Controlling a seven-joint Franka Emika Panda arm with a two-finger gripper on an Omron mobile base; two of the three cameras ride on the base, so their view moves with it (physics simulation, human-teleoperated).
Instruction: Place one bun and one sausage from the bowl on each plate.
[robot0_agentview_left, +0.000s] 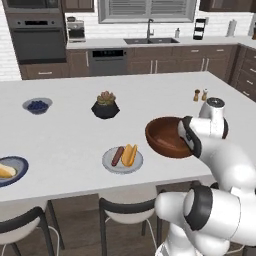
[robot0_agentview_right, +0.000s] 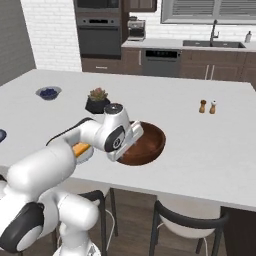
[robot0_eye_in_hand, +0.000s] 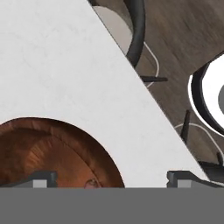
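Note:
The dark reddish-brown bowl (robot0_agentview_left: 165, 136) (robot0_agentview_right: 145, 144) (robot0_eye_in_hand: 48, 153) stands near the counter's front edge. My gripper (robot0_eye_in_hand: 113, 178) (robot0_agentview_right: 134, 135) hangs open over the bowl's rim, with nothing between its fingertips (robot0_eye_in_hand: 43, 177). A small reddish bit (robot0_eye_in_hand: 91, 183) shows deep in the bowl; I cannot tell what it is. The light grey plate (robot0_agentview_left: 111, 166) left of the bowl carries a sausage (robot0_agentview_left: 117, 156) and a bun (robot0_agentview_left: 129, 155) (robot0_agentview_right: 80, 149) side by side. The blue-rimmed plate (robot0_agentview_left: 19, 165) at the far left holds another bun (robot0_agentview_left: 5, 171).
A small grey bowl of berries (robot0_agentview_left: 37, 105) (robot0_agentview_right: 48, 92) and a black plant pot (robot0_agentview_left: 105, 107) (robot0_agentview_right: 97, 102) stand further back. Salt and pepper shakers (robot0_agentview_left: 200, 94) (robot0_agentview_right: 207, 106) are at the back right. Chairs (robot0_agentview_left: 127, 212) (robot0_agentview_right: 187, 225) stand under the counter's front edge.

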